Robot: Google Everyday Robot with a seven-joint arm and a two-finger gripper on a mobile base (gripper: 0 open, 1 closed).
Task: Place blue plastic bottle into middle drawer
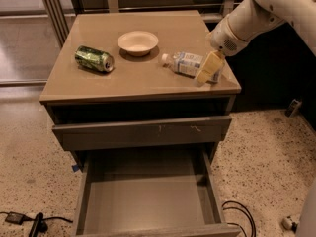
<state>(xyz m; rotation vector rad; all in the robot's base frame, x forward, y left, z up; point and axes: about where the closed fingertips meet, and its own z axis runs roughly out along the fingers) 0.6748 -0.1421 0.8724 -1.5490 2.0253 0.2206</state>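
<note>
The blue plastic bottle [186,63] lies on its side on the right part of the cabinet top [98,83], white cap pointing left. My gripper [209,68] hangs from the white arm at the upper right, its pale yellow finger over the bottle's right end. The middle drawer [148,204] is pulled open below, a grey box with a bare floor.
A dented green can [94,59] lies at the left of the top. A cream bowl [138,42] stands at the middle back. A drawer front with pale scratches [143,131] is shut above the open drawer. Cables [237,216] lie on the speckled floor.
</note>
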